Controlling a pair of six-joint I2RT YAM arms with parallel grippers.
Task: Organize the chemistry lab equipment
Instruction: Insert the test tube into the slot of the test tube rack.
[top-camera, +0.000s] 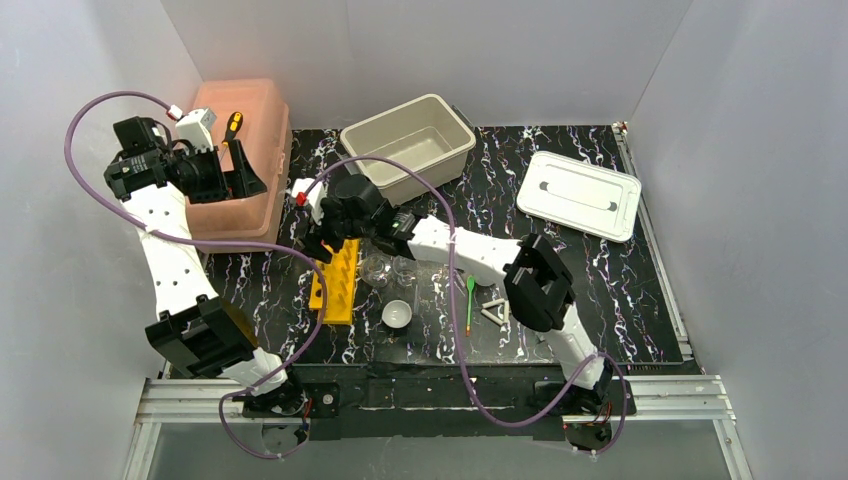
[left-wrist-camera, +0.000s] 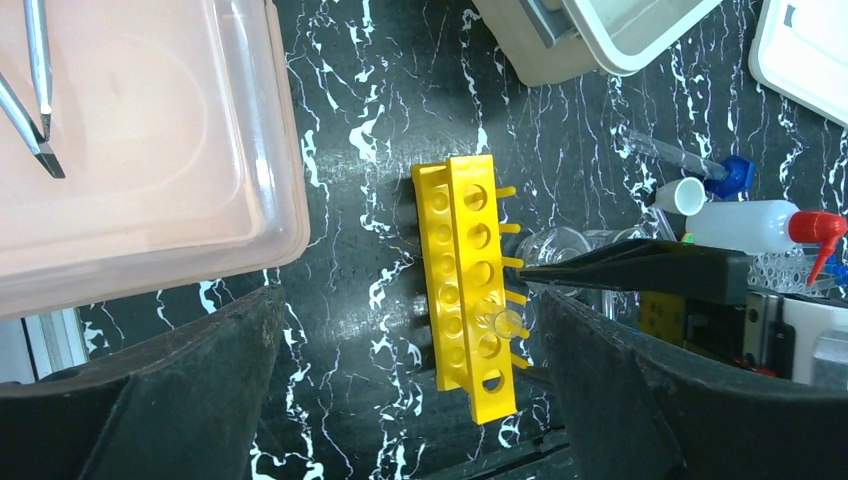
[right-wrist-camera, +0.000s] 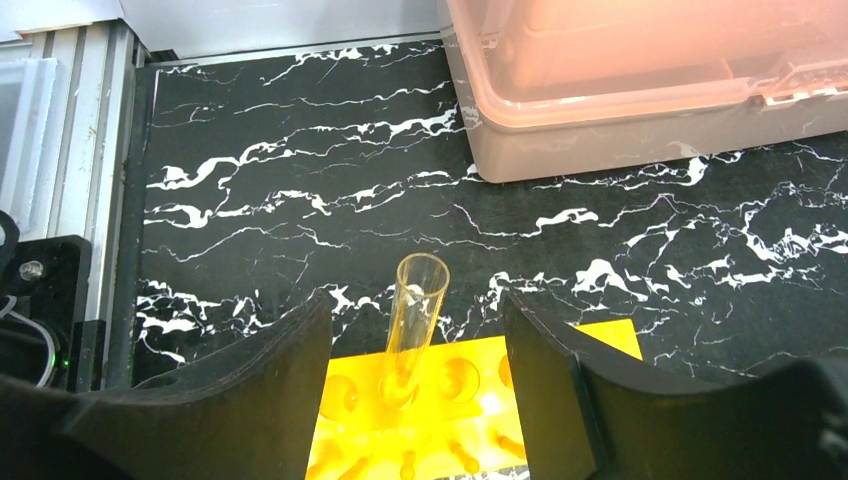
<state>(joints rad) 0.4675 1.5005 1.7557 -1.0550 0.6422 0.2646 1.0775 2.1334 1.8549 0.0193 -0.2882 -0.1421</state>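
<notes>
The yellow tube rack (top-camera: 340, 282) lies on the black table, and also shows in the left wrist view (left-wrist-camera: 468, 280) and the right wrist view (right-wrist-camera: 470, 385). A clear glass tube (right-wrist-camera: 416, 320) stands in one of its holes (left-wrist-camera: 506, 321). My right gripper (right-wrist-camera: 412, 312) is open around that tube, both fingers apart from it (top-camera: 322, 245). My left gripper (top-camera: 245, 175) is open and empty, held high by the pink box (left-wrist-camera: 410, 400). The red-capped squeeze bottle (left-wrist-camera: 750, 225), glass flasks (top-camera: 376, 268), white bowl (top-camera: 397, 313), green spoon (top-camera: 469, 293) and white triangle (top-camera: 495, 312) lie on the table.
The pink box (top-camera: 240, 165) with a screwdriver (top-camera: 232, 125) on it stands at the back left. A beige bin (top-camera: 408, 148) is at the back middle, with a white lid (top-camera: 580, 195) to its right. A blue-capped tube (left-wrist-camera: 690, 160) lies near the bottle.
</notes>
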